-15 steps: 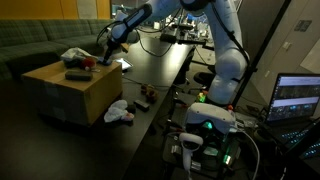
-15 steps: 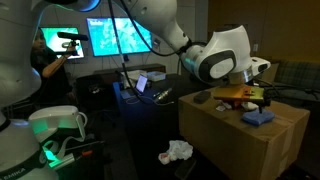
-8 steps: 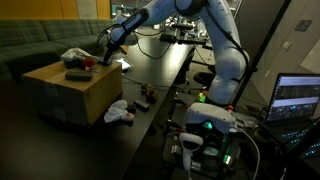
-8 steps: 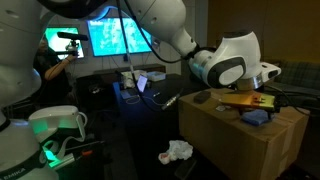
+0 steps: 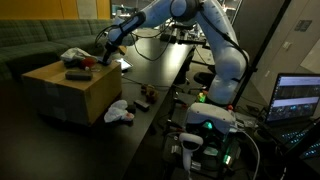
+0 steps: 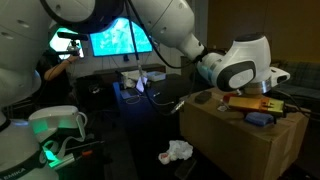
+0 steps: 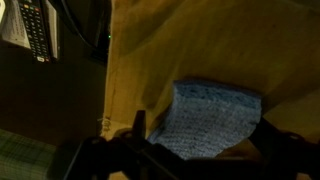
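A cardboard box (image 5: 62, 92) stands on the dark table. On its top lie a white crumpled cloth (image 5: 75, 55), a dark flat object (image 5: 78, 73), a red-orange item (image 6: 250, 100) and a blue cloth (image 6: 258, 117). My gripper (image 5: 103, 50) hangs just over the box top near its edge. In the wrist view the blue cloth (image 7: 215, 118) lies on the brown box top (image 7: 180, 45) straight below my gripper (image 7: 200, 150). The jaws stand wide apart, dark at the bottom of the picture, with nothing held between them.
Another white crumpled cloth (image 5: 118, 112) lies on the table beside the box, also seen low in an exterior view as a cloth (image 6: 178, 152). A remote control (image 7: 35, 30) lies off the box edge. Cables and gear crowd the far table; monitors (image 6: 118, 38) glow behind.
The arm's wrist has travelled further over the box top, towards the blue cloth and the red-orange item. The jaws stayed open. Nothing on the box has moved.
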Controlling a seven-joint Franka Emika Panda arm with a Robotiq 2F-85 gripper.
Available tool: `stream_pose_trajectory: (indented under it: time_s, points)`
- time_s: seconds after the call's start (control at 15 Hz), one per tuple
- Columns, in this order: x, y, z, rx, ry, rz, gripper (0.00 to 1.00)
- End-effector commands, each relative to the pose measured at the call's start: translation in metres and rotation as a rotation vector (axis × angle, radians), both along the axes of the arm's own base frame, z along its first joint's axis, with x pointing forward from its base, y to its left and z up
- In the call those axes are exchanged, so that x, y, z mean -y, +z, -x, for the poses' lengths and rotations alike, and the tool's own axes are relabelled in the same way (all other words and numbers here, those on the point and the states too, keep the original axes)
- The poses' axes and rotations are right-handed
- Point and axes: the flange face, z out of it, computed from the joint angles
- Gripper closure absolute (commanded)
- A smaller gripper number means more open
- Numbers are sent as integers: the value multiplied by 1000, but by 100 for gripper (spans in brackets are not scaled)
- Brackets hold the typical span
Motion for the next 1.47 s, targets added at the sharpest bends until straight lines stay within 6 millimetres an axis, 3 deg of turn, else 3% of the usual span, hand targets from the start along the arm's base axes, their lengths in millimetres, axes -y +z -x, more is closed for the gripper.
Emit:
stream_pose_trajectory:
  time_s: [0.0,0.07,0.13,0.2,0.73,0.8,0.93,1.0,1.4]
  points:
    - [8,1,-16,-14,-16,-7,0]
    - [8,0,-17,-23,-12,-7,0]
    - [9,1,-17,-33,-11,-10,25]
    - [9,2,-18,-44,-3,-10,25]
    - [7,20,-14,-128,31,-9,85]
    - [6,23,-12,-132,31,-5,89]
    - [4,28,-8,-141,32,3,87]
    - [1,28,-7,-146,29,11,92]
    - [-2,39,16,-198,32,43,90]
